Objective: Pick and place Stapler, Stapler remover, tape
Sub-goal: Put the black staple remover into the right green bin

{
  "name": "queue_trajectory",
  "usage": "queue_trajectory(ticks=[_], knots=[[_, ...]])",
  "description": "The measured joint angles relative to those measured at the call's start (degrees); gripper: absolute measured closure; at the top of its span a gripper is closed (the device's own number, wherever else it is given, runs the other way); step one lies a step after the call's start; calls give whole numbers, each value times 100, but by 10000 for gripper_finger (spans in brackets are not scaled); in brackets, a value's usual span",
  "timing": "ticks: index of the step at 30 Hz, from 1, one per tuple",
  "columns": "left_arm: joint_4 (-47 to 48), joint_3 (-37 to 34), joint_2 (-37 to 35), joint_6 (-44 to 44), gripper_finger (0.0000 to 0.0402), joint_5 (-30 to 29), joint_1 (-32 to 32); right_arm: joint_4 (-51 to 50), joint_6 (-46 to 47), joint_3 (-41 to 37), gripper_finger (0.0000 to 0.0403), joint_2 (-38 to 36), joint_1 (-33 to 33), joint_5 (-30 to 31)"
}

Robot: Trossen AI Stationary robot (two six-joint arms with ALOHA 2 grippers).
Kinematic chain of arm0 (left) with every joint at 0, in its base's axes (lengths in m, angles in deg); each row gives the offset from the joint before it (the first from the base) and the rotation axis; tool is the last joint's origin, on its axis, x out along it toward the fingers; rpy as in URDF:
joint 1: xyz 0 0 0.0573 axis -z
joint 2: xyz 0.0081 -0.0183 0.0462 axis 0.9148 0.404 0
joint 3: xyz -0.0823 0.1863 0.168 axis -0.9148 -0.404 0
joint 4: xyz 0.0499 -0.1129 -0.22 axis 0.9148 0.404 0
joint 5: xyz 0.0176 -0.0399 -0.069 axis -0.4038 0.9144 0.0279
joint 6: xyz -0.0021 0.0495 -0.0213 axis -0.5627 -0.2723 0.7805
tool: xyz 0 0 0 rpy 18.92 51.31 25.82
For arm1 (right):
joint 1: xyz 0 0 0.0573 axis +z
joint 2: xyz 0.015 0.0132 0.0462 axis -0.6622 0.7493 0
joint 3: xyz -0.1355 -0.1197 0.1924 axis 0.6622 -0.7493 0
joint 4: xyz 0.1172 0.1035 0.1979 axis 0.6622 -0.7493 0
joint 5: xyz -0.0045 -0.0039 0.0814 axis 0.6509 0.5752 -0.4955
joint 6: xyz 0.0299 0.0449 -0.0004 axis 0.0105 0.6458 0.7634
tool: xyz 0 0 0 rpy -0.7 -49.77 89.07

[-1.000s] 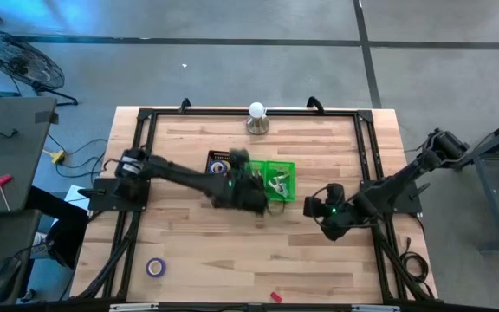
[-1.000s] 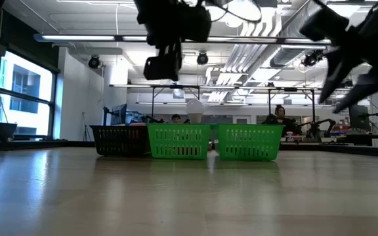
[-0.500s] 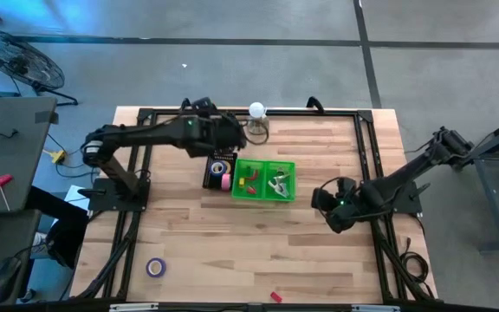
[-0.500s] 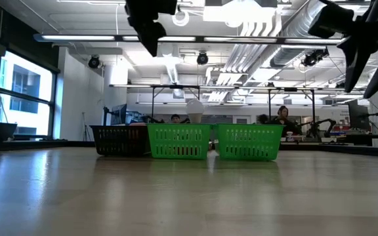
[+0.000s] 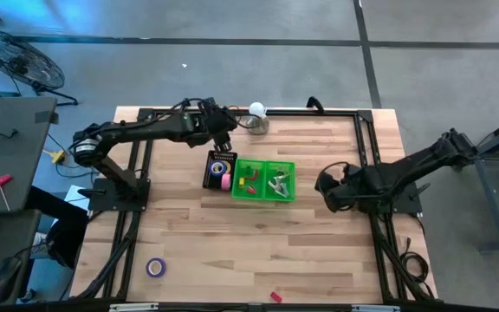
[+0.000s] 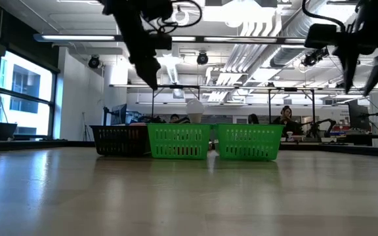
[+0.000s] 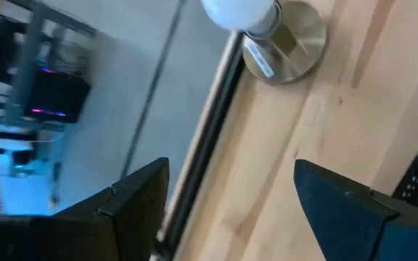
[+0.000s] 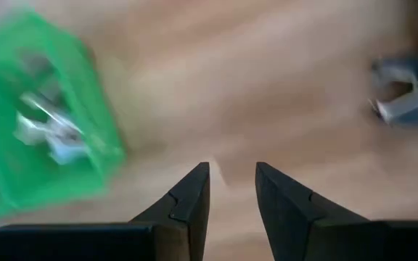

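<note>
High view alone shows purple tape (image 5: 154,267); both arms' fingers released, empty.

High view straight down; low view level; both show baskets (image 5: 263,180).

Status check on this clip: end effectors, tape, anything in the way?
Left end effector open, empty, near the lamp. Right end effector part open, empty, right of green baskets. Purple tape loose near front edge. Nothing in the way.

- Bright ceiling strip lights (image 6: 241,40) glare in the low view, leaving both arms as dark silhouettes.
- Right wrist view is motion-blurred; the green basket (image 8: 42,109) smears.
- The surface (image 5: 319,251) overhead is evenly lit, with soft shadows.
</note>
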Motion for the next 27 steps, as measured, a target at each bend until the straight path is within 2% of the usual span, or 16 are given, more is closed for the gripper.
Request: queue_trajectory(ticks=[5,9,15,21,27], knots=[[-89,-404,-40,-40,113,554,-278,-147,42,0,299,145,70,-683],[-234,-749,-40,-216,113,935,-424,-777,20,-2,299,303,-58,-1398],[-931,-1160,-38,-468,113,1104,-501,-1616,87,-8,299,503,51,-2308],[-1096,-1207,-38,-547,113,1271,-499,-1271,102,-358,299,653,279,-2532],[-1072,-1207,-38,-547,113,1655,-495,-219,-273,-1050,299,664,351,-2571]])
